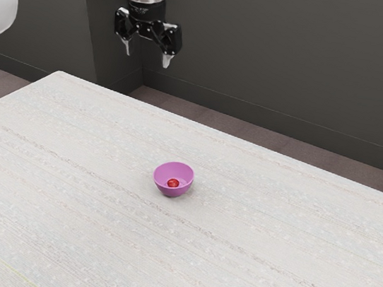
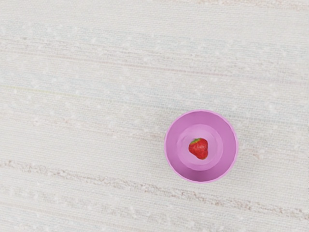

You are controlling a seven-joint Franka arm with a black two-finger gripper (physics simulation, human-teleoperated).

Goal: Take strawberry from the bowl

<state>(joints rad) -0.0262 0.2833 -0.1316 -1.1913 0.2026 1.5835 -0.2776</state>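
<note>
The strawberry (image 2: pixel 199 150) is red with green leaves (image 2: pixel 195 141), the bowl (image 2: pixel 229 145) plain pinkish purple, the table (image 1: pixel 272 226) off-white with faint brownish streaks; at the exterior view's eleven o'clock, the gripper (image 1: pixel 146 57) is black.

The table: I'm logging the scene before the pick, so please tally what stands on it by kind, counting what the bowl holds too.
Bowl: 1
Strawberry: 1
Total: 2

Exterior view: table (image 1: pixel 62 204) seen slantwise from above, farther off. Wrist view: aimed down, closer. Bowl (image 2: pixel 226 147) shared by both.
</note>
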